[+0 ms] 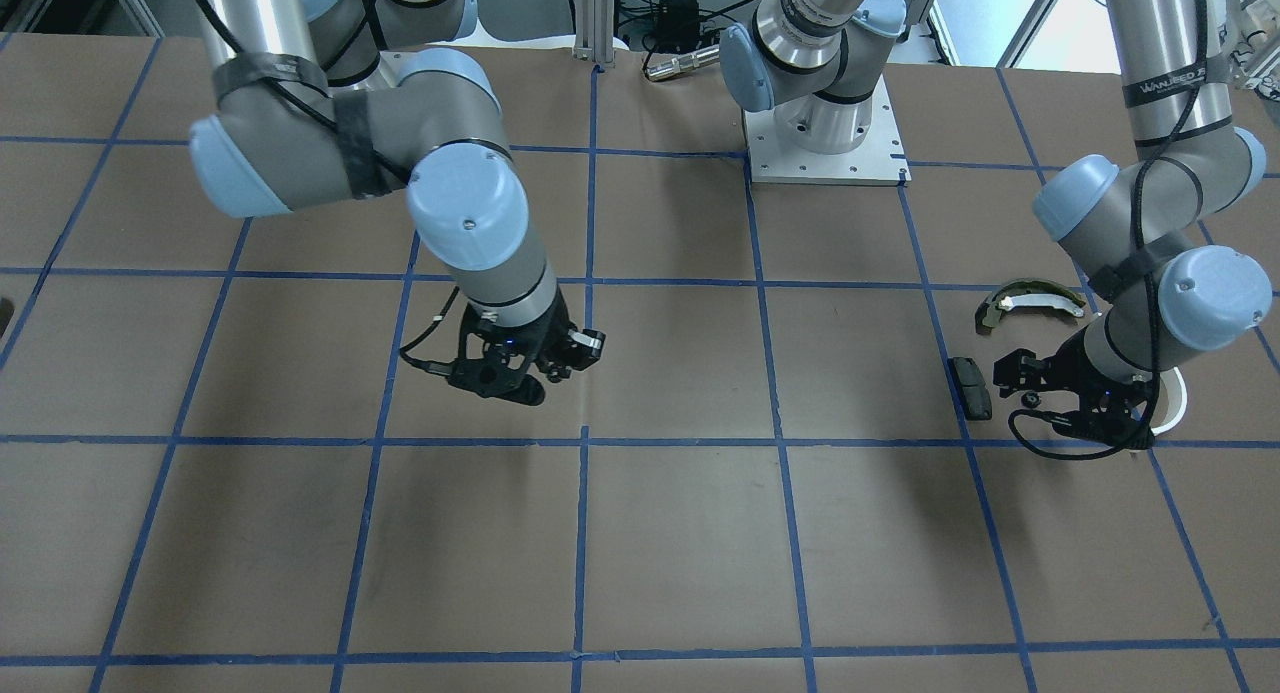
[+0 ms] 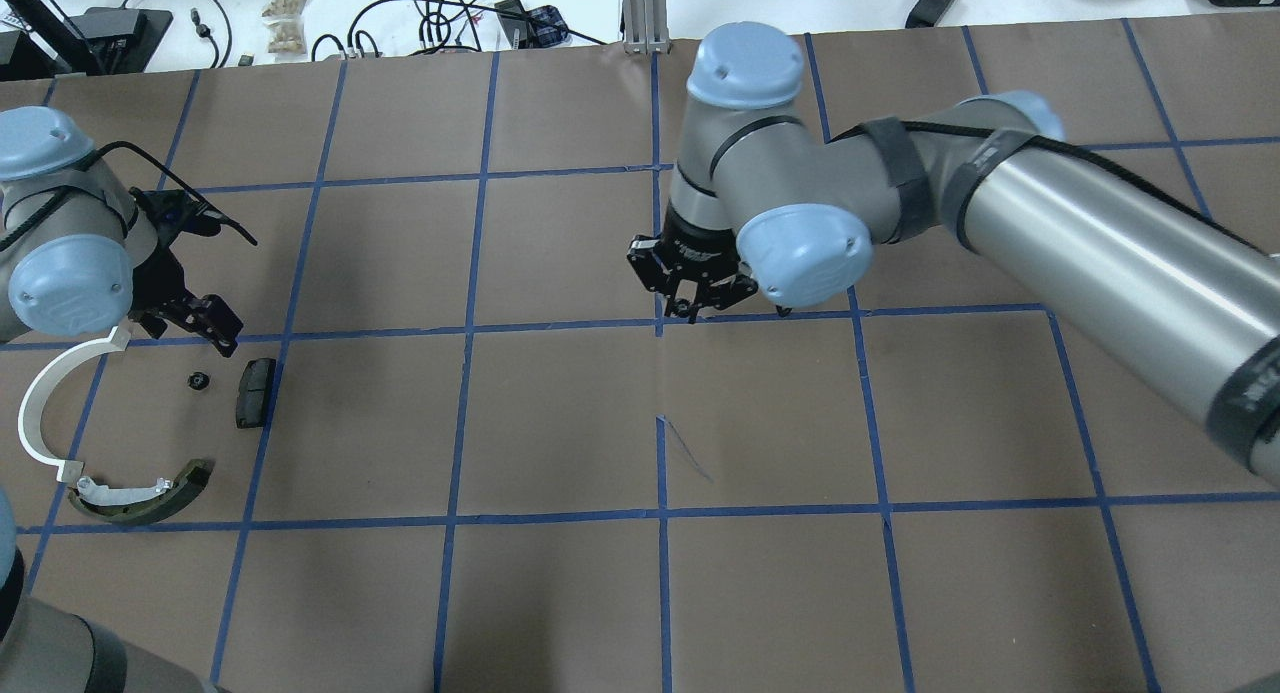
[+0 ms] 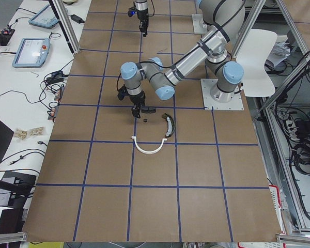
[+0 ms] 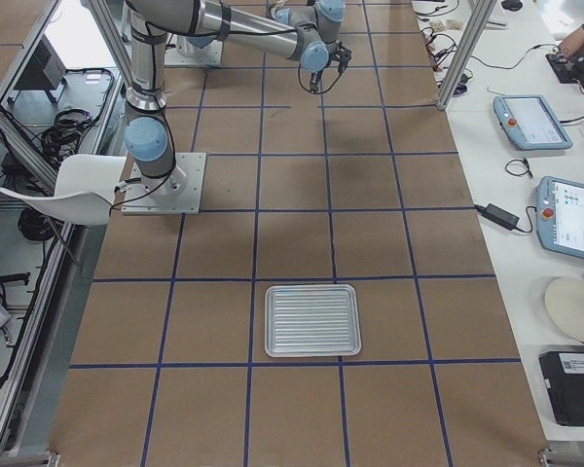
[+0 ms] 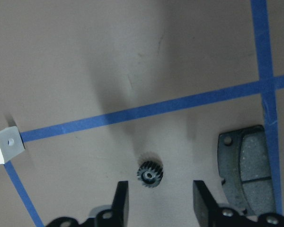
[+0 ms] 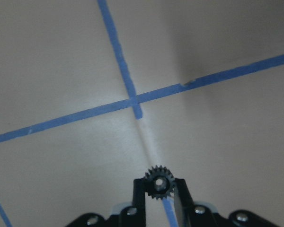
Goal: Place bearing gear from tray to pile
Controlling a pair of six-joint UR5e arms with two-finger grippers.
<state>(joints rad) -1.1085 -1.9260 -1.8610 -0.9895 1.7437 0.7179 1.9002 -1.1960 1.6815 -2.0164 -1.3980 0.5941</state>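
**Two gears: one gripped over mid-table, one lying in the pile**

*Exterior front-facing.* The right gripper (image 1: 565, 358) is hanging over the brown-papered table (image 1: 680, 533), which blue tape lines (image 1: 780, 493) are dividing into squares. The left gripper (image 1: 1012, 371) is hovering at the pile: black pad (image 1: 970, 386), olive-and-white shoe (image 1: 1030, 303), white half-ring strip (image 1: 1178, 398) (largely hidden behind the wrist) and a loose gear (image 1: 1030, 400).

*Overhead exterior.* The left gripper (image 2: 215, 323) is standing open just beside the loose gear (image 2: 198, 380), which is lying between strip (image 2: 28, 418) and pad (image 2: 255, 393), touching neither. The shoe (image 2: 140, 493) is lying near the strip's end. The right gripper (image 2: 697, 308) is hanging over a tape crossing at mid-table. Cables (image 2: 450, 13) are trailing over the white bench beyond the far edge.

*Exterior left.* A white workbench (image 3: 20, 103) carrying touch pendants (image 3: 31, 51) is running along the table; a white chair (image 3: 258, 62) is standing by the robot's base.

*Exterior right.* The ribbed metal tray (image 4: 311, 320) is lying well apart from both arms.

*Left wrist-mounted.* The fingers (image 5: 122, 203) are spread, with the loose gear (image 5: 150, 174) lying flat on the paper between them, untouched; the pad (image 5: 248, 165) is lying beside.

*Right wrist-mounted.* The fingers (image 6: 138, 194) are pinching the bearing gear (image 6: 159, 181) over the tape crossing.
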